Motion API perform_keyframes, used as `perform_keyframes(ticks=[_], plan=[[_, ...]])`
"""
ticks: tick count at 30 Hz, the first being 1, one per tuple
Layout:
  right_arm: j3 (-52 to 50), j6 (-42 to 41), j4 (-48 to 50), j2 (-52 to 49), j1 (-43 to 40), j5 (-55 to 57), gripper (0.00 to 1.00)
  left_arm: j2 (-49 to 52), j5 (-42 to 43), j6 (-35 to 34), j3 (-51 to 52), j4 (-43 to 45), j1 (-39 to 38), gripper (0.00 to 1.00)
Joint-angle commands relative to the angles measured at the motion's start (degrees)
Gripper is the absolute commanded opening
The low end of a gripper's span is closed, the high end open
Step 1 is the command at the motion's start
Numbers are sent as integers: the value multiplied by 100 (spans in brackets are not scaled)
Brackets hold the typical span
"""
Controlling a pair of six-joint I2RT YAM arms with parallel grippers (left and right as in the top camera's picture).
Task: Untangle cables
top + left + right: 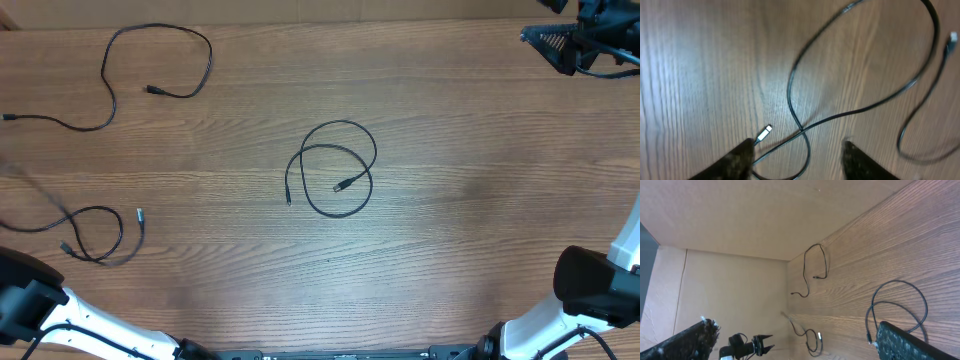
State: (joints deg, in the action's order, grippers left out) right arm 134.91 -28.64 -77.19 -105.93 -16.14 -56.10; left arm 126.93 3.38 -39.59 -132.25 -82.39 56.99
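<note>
Overhead had upper-left cable (155,91), centre cable (338,187) and lower-left cable (120,232) lying apart. Left gripper (797,144) jaws stood spread over the lower-left one; right gripper (797,326) gaped wide.

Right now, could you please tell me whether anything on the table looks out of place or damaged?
Nothing looks damaged or spilled. The centre cable lies coiled and crosses itself; the lower-left cable also crosses itself, right below the open left gripper. The upper-left cable lies loose without crossings.
</note>
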Motion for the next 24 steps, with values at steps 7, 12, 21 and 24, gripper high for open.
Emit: perform_keyframes(ticks=[7, 12, 21, 24], plan=[[44, 46, 13, 26, -28, 17, 100, 11, 3115, 2092, -7, -905, -61, 62], [44, 44, 13, 26, -28, 17, 100, -293, 3248, 2284, -7, -1147, -22, 72], [42, 46, 13, 26, -28, 17, 100, -1685, 3174, 2291, -7, -1443, 4, 100], [42, 44, 13, 26, -28, 17, 100, -2249, 3073, 2288, 42, -1443, -48, 100]])
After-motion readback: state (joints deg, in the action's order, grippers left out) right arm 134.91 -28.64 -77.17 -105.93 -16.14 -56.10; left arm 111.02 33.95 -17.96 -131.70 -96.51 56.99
